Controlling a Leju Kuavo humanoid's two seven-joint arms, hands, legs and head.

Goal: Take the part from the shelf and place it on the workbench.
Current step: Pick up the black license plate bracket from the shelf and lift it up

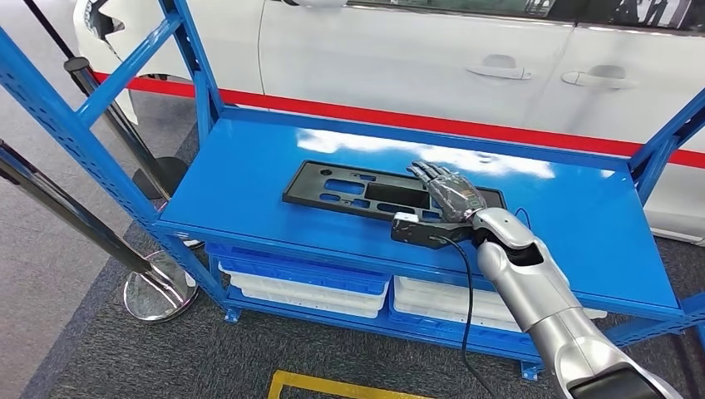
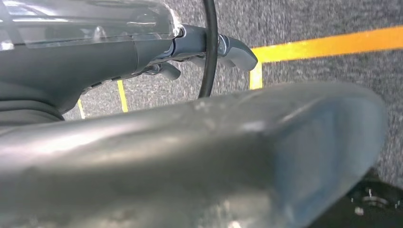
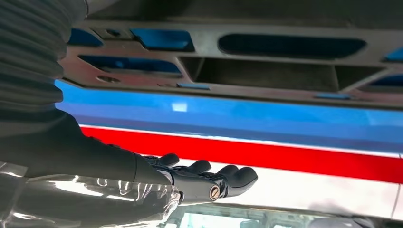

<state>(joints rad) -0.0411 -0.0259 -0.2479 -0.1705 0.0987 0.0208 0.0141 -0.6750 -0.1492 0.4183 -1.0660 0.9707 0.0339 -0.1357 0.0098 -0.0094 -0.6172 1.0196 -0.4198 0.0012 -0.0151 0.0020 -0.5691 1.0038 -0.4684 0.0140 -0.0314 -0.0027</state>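
Observation:
A flat black plastic part [image 1: 332, 187] with several cut-outs lies on the top board of the blue shelf [image 1: 241, 158]. My right hand [image 1: 445, 189] reaches over the part's right end, fingers stretched out flat and holding nothing. In the right wrist view the part [image 3: 266, 71] and the fingers [image 3: 209, 178] are separated by a gap, so the hand hovers without touching. My left hand [image 2: 204, 45] hangs over the grey floor with its fingers loosely extended and nothing in them.
A white car [image 1: 416, 50] with a red stripe stands just behind the shelf. Blue uprights rise at the shelf's left and right ends. White trays [image 1: 308, 291] fill the lower level. Chrome barrier posts [image 1: 158, 291] stand at the left. Yellow floor tape [image 1: 332, 386] lies in front.

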